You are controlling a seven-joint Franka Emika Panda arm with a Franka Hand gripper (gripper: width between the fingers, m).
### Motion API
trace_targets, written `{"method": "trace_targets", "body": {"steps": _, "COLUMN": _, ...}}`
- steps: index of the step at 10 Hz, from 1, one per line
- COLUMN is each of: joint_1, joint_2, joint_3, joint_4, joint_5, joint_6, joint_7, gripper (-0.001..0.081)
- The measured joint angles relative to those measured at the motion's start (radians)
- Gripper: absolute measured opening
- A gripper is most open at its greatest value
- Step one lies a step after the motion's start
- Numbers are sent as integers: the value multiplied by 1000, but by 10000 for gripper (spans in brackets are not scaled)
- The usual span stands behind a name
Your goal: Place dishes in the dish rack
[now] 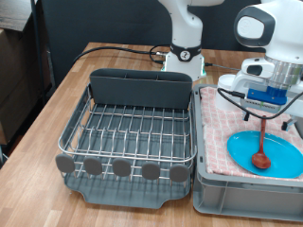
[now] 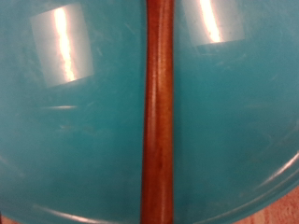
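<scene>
The gripper [image 1: 259, 106] hovered open above the wooden spoon [image 1: 260, 142] on the turquoise plate [image 1: 284, 151]; the dish rack [image 1: 133, 132] stood bare, awaiting careful carrying.

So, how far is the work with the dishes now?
Done: nothing yet; the dish rack holds no dishes. In hand: nothing; the wooden spoon lies flat on the blue plate, which lies on the pink checked cloth. Left: spoon and plate; no mug shows.
</scene>
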Motion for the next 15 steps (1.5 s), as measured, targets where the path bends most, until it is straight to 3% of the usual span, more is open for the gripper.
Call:
{"method": "trace_targets", "body": {"steps": 7, "joint_1": 3, "joint_2": 60, "joint_3": -26, "joint_4": -1, "joint_5": -54, "joint_6": 48, "joint_7": 74, "gripper": 803}}
{"method": "trace_targets", "body": {"steps": 8, "joint_1": 3, "joint_2": 63, "joint_3": -27, "joint_4": -1, "joint_5": -63, "joint_6": 51, "joint_7": 82, "gripper": 712}}
{"method": "trace_targets", "body": {"steps": 9, "joint_1": 3, "joint_2": 64, "joint_3": -27, "joint_4": -1, "joint_5": -66, "joint_6": 51, "joint_7": 86, "gripper": 712}}
{"method": "trace_targets", "body": {"steps": 11, "joint_1": 3, "joint_2": 65, "joint_3": -27, "joint_4": 0, "joint_5": -70, "joint_6": 51, "joint_7": 94, "gripper": 388}}
{"method": "trace_targets", "body": {"steps": 12, "joint_1": 3, "joint_2": 65, "joint_3": -27, "joint_4": 0, "joint_5": -74, "joint_6": 51, "joint_7": 98, "gripper": 388}}
{"method": "trace_targets", "body": {"steps": 13, "joint_1": 3, "joint_2": 65, "joint_3": -27, "joint_4": 0, "joint_5": -78, "joint_6": 52, "joint_7": 101, "gripper": 185}}
{"method": "trace_targets", "body": {"steps": 14, "joint_1": 3, "joint_2": 65, "joint_3": -26, "joint_4": 1, "joint_5": -79, "joint_6": 53, "joint_7": 101, "gripper": 185}}
{"method": "trace_targets", "body": {"steps": 15, "joint_1": 3, "joint_2": 64, "joint_3": -24, "joint_4": 2, "joint_5": -78, "joint_6": 53, "joint_7": 101, "gripper": 98}}
